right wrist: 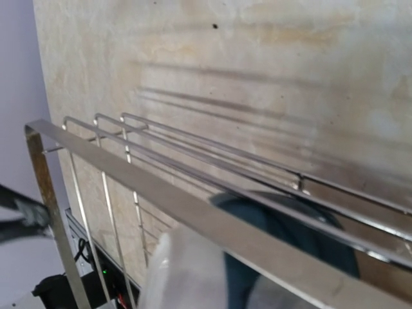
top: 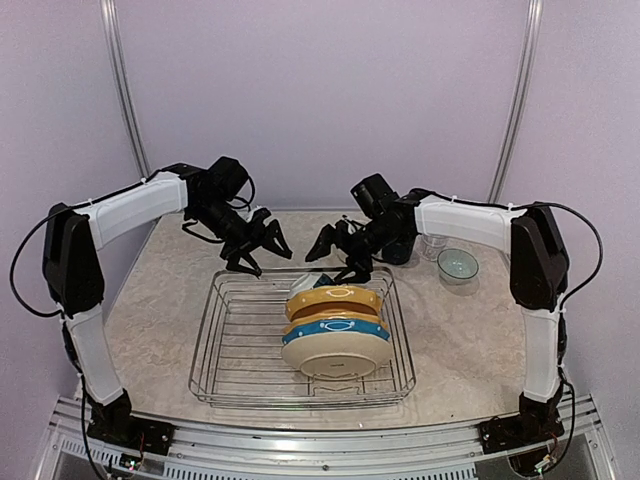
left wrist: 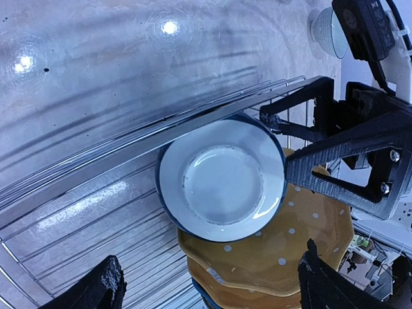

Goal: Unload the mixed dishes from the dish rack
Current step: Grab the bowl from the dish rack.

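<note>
The dish rack (top: 232, 352), a silver wire basket, stands mid-table. Leaning together in its right half are a mustard yellow plate (top: 335, 297), a blue-rimmed plate (top: 330, 328) and a cream plate (top: 335, 360). A small white plate with a navy rim (left wrist: 222, 183) leans at the back of the stack, over the dotted mustard plates (left wrist: 290, 248). My left gripper (top: 262, 255) hangs open over the rack's far left rim, empty. My right gripper (top: 338, 262) is open at the far rim, its fingers (left wrist: 322, 164) beside the small plate's edge. The right wrist view shows only the rack rim (right wrist: 193, 199) and blurred dishes.
A teal-and-white bowl (top: 458, 264) and a clear glass tumbler (top: 433, 245) stand on the table right of the rack, behind my right arm. A dark mug (top: 400, 250) is partly hidden by that arm. Purple walls close the table's back and sides.
</note>
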Tool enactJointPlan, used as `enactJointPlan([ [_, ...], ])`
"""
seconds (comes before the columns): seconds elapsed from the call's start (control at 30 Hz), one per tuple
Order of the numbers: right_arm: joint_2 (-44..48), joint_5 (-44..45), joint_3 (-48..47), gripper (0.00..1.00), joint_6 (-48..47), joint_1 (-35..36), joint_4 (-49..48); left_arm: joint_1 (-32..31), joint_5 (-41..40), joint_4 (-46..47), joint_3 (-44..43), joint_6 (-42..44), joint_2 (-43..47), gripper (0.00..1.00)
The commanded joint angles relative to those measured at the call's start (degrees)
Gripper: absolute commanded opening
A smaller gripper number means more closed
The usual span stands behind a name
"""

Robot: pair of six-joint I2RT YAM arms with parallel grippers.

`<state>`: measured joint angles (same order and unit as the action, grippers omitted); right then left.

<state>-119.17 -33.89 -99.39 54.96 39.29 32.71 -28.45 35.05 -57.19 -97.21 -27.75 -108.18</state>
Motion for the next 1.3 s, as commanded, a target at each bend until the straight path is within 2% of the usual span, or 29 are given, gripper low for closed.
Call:
enactJointPlan([
  [0.0, -1.2, -2.3, -2.1, 0.89, -0.2, 1.5, -0.5, -1.0, 1.3, 2.1, 0.5, -0.4, -1.2, 0.86],
  [0.23, -1.4, -3.3, -2.9, 0.83, 1.6, 1.5, -1.5, -1.8, 1.7, 3.0, 2.7, -0.6, -2.0, 0.66],
  [0.5, -2.1, -4.5, -4.3, 0.81, 2.4, 2.4, -3.1, -1.9, 1.8, 3.5, 4.9, -0.4, -2.2, 0.57],
  [0.73, -0.4, -2.6, -4.4, 0.81, 1.8, 2.7, 0.3, -2.1, 2.4, 4.3, 5.6, -0.8, -2.1, 0.57],
  [0.93, 1.1, 7.4, -6.5, 0.83, -0.1, 1.4, 17.3, -2.4, 2.4, 4.3, 5.3, -0.9, -2.0, 0.61],
  [1.03, -0.3, 8.9, -8.4, 0.85, -1.7, 1.4, 22.6, -2.8, 2.6, 4.2, 5.0, -0.9, -2.3, 0.64],
  [1.13, -1.8, 7.9, -9.5, 0.85, -2.6, 1.5, 23.8, -3.3, 2.7, 4.3, 4.9, -0.8, -2.8, 0.64],
  [1.27, -2.9, 3.3, -9.3, 0.85, -1.8, 1.7, 19.7, -3.8, 2.7, 4.3, 5.3, -0.7, -3.3, 0.64],
])
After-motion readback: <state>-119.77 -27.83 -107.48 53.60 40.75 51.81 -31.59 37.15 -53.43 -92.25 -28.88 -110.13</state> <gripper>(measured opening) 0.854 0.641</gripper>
